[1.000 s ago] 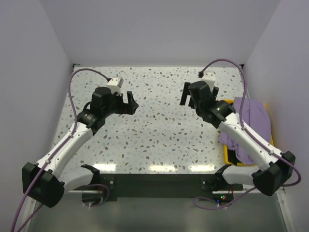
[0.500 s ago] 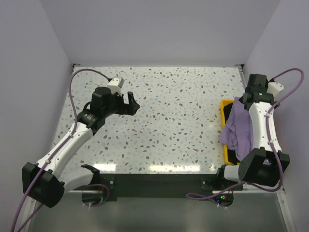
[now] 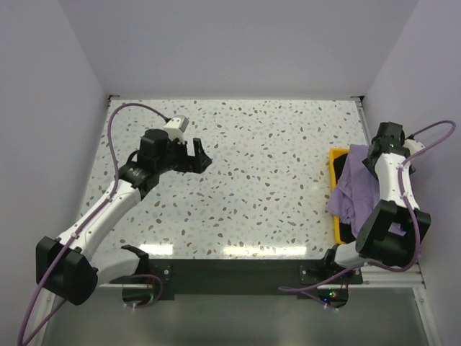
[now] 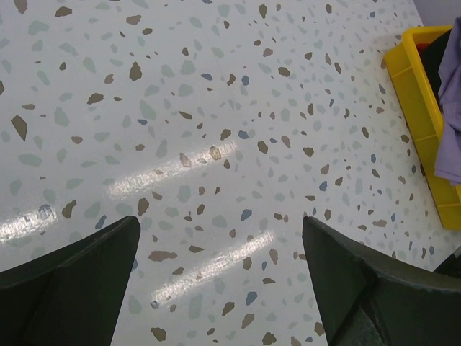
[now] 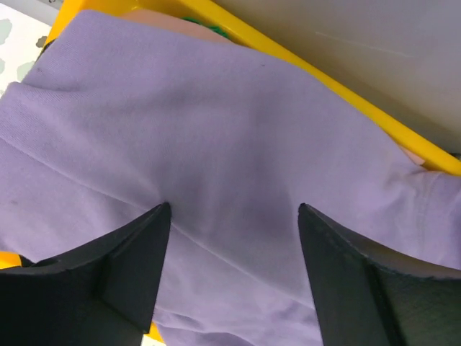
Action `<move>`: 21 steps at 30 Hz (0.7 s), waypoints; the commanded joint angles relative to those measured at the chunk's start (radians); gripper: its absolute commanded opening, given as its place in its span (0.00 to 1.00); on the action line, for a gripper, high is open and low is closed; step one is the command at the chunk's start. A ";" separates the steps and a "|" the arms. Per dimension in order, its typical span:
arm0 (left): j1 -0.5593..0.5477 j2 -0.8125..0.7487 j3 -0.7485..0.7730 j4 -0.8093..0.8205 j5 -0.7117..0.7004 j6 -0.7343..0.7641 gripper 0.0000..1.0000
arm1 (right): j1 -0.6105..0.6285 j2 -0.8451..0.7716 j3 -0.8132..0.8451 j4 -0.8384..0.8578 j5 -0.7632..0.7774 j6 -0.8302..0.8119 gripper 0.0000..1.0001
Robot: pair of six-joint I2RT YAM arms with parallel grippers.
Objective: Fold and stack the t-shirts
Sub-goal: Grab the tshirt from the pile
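At the surface's (image 3: 252,187) right edge, the purple t-shirt (image 5: 216,130) is reached by the right pincer (image 5: 232,210) (wide open, nothing held); nothing is folded yet.

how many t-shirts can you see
About 4: a lavender t-shirt draped over the yellow bin, and black, pink and green cloth beneath it inside, likely three t-shirts. More may be hidden underneath.

The lavender t-shirt (image 3: 354,184) lies crumpled, draped over the yellow bin (image 3: 333,164).

Yellow bin (image 3: 333,164) along table's (image 3: 252,180) right edge
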 commanded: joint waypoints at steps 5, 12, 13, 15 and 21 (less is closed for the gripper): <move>0.017 0.015 0.020 0.040 0.028 -0.010 1.00 | -0.005 0.007 -0.055 0.107 -0.055 0.034 0.64; 0.017 0.024 0.020 0.037 0.025 -0.010 1.00 | -0.006 -0.035 -0.048 0.088 -0.090 0.015 0.06; 0.017 0.024 0.022 0.037 0.024 -0.010 1.00 | -0.006 -0.045 -0.038 0.070 -0.093 0.006 0.01; 0.017 0.022 0.020 0.035 0.022 -0.010 1.00 | -0.006 -0.085 -0.009 0.056 -0.113 -0.006 0.00; 0.017 0.021 0.020 0.037 0.019 -0.013 1.00 | -0.003 -0.222 0.109 0.010 -0.261 -0.080 0.00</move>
